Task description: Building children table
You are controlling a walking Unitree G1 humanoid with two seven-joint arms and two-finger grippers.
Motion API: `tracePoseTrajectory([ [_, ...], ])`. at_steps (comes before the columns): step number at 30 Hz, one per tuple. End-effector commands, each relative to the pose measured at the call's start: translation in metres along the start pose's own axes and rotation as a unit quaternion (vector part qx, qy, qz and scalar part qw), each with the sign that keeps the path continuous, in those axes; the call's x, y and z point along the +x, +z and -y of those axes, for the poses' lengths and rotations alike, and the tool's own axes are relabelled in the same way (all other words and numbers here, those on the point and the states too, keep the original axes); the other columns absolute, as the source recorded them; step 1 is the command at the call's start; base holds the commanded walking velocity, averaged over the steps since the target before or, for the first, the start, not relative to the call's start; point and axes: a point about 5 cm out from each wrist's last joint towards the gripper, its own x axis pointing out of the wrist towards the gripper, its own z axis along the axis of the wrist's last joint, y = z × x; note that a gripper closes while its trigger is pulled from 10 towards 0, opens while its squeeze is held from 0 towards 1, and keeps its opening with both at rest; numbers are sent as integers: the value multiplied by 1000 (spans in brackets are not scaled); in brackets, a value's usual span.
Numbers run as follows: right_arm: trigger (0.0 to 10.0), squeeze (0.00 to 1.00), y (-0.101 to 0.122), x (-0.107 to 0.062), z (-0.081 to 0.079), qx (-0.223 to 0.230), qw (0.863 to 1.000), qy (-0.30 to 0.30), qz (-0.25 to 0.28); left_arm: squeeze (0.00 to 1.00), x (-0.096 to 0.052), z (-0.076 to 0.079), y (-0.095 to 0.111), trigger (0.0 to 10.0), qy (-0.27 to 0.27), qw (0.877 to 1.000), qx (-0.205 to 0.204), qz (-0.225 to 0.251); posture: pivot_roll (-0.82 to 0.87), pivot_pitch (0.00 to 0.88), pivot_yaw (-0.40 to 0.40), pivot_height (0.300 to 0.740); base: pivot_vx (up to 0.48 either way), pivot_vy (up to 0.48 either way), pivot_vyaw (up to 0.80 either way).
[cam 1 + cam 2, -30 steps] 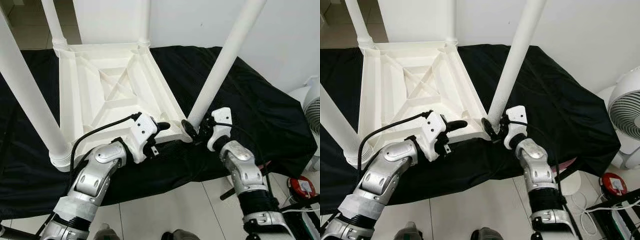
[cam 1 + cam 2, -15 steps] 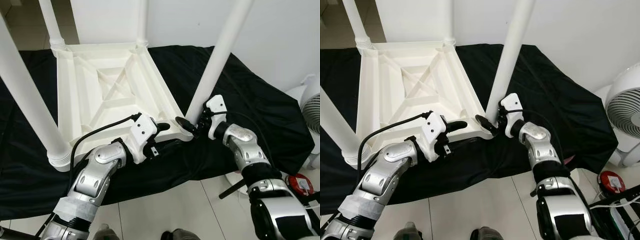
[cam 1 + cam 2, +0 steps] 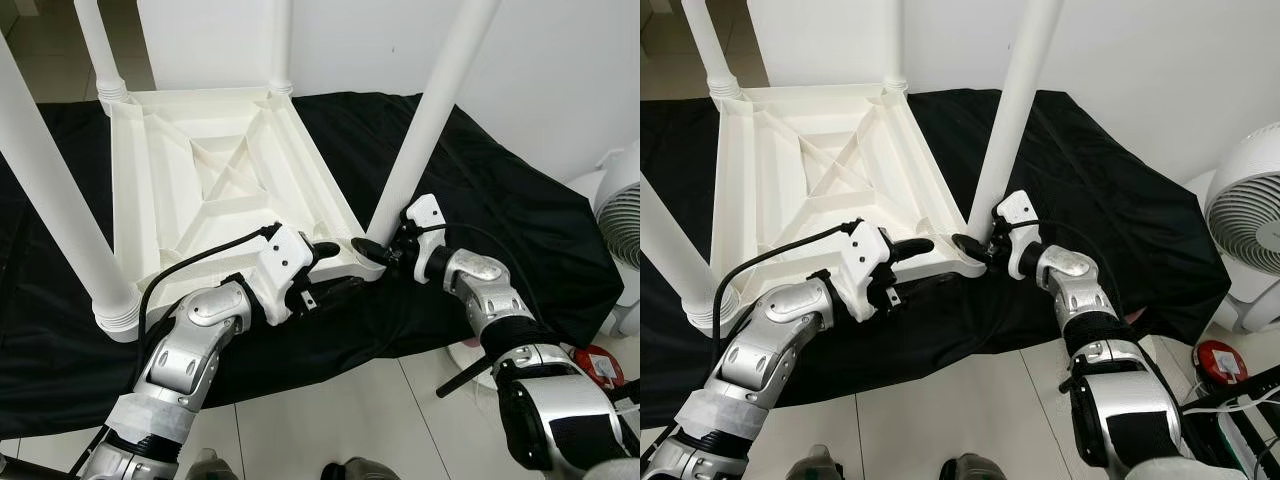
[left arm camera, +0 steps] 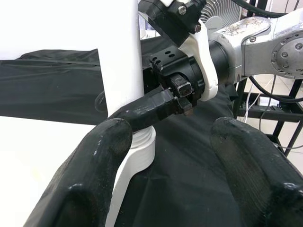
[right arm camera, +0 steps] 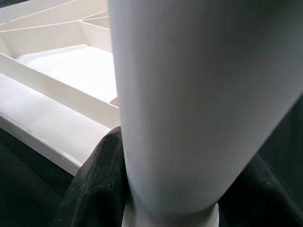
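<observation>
The white plastic children table [image 3: 215, 190] lies upside down on the black cloth [image 3: 500, 210]. The right claw [image 3: 385, 250] is closed around the base of the near white round leg [image 3: 425, 130], probably to screw it in. The left claw [image 3: 325, 262], fingers apart and holding nothing, rests at the table's near edge, likely to steady it.

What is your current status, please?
Right gripper shut on near-right table leg at its base. Left gripper open by upturned tabletop edge. No obstruction.
</observation>
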Motion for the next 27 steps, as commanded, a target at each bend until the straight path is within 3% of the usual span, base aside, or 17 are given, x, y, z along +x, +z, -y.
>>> tracePoseTrajectory([
  [1,10000,0,-7,0,-2,-12,1000,3,-20,0,1,-2,0,10000,33,999,-1,-2,96,0,-93,740,0,0,0],
  [11,10000,0,-10,5,0,-2,994,-105,-36,0,2,-2,0,10000,31,1000,-2,-2,84,0,-92,740,0,0,0],
  [14,10000,0,-10,13,-11,44,985,-166,-26,0,5,1,0,10000,23,1000,-5,1,78,0,-91,740,0,0,0],
  [18,10000,0,-8,17,-18,39,982,-184,-20,0,5,2,0,10000,20,1000,-6,0,78,0,-91,740,0,0,0],
  [20,10000,0,-11,21,-27,64,970,-235,-26,0,5,2,-1,10000,18,1000,-6,0,75,0,-93,740,0,0,0],
  [23,10000,0,-13,22,-32,77,962,-262,-30,0,5,2,-1,10000,17,1000,-6,0,75,0,-96,740,0,0,0],
  [27,10000,0,-8,32,-47,110,930,-350,-15,0,7,4,-1,10000,15,1000,-5,0,74,0,-104,740,0,0,0],
])
